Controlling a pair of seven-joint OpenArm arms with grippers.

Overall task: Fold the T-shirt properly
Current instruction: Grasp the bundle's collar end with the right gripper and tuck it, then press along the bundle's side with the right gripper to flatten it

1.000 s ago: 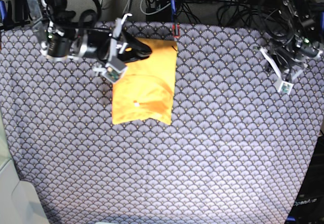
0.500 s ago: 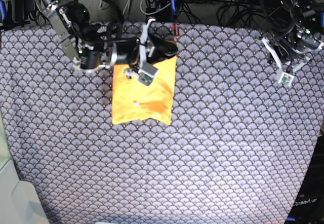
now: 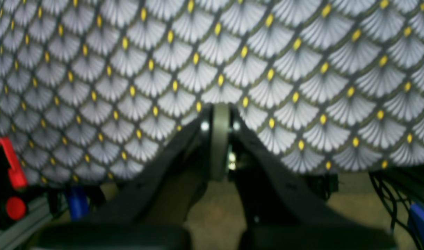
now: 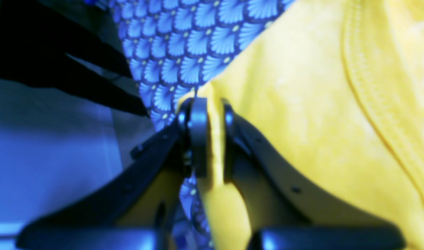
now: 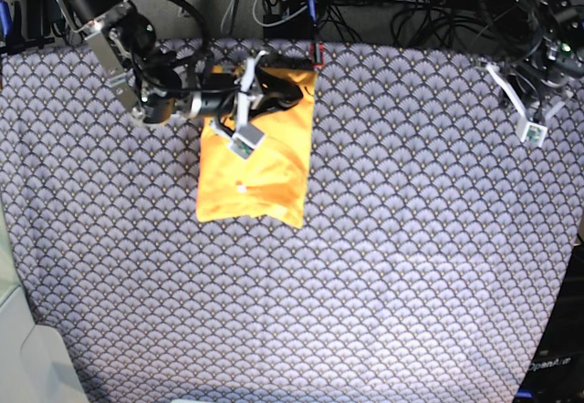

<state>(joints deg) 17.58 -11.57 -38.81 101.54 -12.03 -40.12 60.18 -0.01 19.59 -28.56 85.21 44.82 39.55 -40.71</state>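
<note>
T-shirt (image 5: 255, 161) fabric, plain yellow-orange cotton, is seen folded into a compact upright rectangle on the desk (image 5: 383, 266), which is covered by a grey cloth printed with fan-shaped scales and small yellow dots. The garment's far edge is pinched by the right hand (image 4: 210, 139): in the right wrist view a fold of yellow cloth is clamped between the two black fingers (image 4: 198, 135), with a stitched hem curving off to the right of that hand and patterned cloth showing just beyond and left of it. In the base view the right hand (image 5: 290, 88) is reached in over the shirt's far end, and the rest of the garment is laid out toward the near side of that hand. The left hand (image 3: 219, 139) is pressed together on nothing, its fingers meeting over bare patterned cloth. It is held at the desk's far edge, well apart from the shirt. A red and black clamp (image 3: 8, 173) is seen to its left at the desk's rim.
</note>
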